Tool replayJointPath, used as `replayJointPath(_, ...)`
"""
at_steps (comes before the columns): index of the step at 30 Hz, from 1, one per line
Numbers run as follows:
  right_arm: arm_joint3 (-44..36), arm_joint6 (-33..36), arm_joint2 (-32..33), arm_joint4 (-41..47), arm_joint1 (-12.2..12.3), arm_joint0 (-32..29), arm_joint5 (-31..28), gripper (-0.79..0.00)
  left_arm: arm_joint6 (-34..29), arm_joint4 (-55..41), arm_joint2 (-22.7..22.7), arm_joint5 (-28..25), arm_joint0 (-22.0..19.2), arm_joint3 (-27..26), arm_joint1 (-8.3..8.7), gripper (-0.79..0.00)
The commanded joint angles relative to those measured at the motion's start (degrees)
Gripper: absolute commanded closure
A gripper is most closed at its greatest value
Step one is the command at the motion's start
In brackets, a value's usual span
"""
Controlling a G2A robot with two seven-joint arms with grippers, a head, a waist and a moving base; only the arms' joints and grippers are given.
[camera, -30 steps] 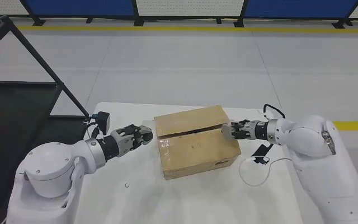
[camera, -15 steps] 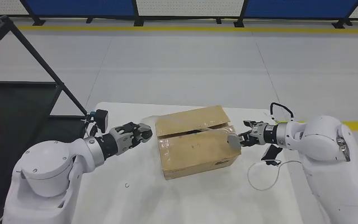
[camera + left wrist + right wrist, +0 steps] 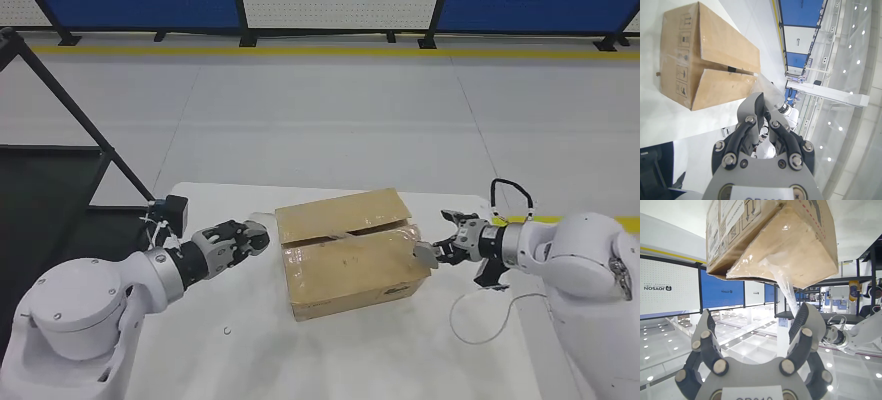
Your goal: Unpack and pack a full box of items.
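Note:
A brown cardboard box [image 3: 345, 255] lies on the white table [image 3: 250, 350], its top flaps closed with a narrow gap along the seam [image 3: 730, 69]. A strip of clear tape [image 3: 789, 294] stretches from the box to my left gripper. My right gripper stands open just off the box's right end [image 3: 755, 313]. My left gripper [image 3: 258, 237] is shut on the tape, a short way off the box's left end [image 3: 762, 103].
A loose white cable [image 3: 480, 310] lies on the table by the right arm. A black frame [image 3: 60, 110] stands off the table's left side. A tiny scrap [image 3: 228, 330] lies near the front of the table.
My right gripper has pulled away from the box's right end to the right and has opened. The left gripper has drawn back slightly to the left.

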Motion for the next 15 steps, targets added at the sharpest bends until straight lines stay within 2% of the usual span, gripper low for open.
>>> replayJointPath(1,0.07,-0.13,-0.22,0.02,-0.03,0.11,-0.15,-0.785,-0.03,-0.59,-0.01,0.07,0.00,0.05,-0.01,0.000)
replayJointPath(5,0.02,0.35,-0.27,0.05,-0.04,-0.08,-0.21,-0.785,-0.03,-0.59,-0.01,0.07,0.00,0.05,-0.01,0.000)
replayJointPath(7,-1.09,4.91,0.08,-3.19,0.06,-1.27,0.58,-0.785,0.18,-0.75,-0.01,-0.23,0.17,0.11,-0.03,0.000)
replayJointPath(10,-7.97,11.49,-0.03,-14.97,0.48,-3.99,5.61,-0.785,2.06,-3.96,-0.31,-0.63,1.18,0.78,-0.25,0.000)
replayJointPath(15,-23.37,25.45,0.84,-44.40,1.42,-12.28,6.98,-0.785,4.55,-8.73,-0.16,2.31,0.47,1.45,-0.49,0.000)
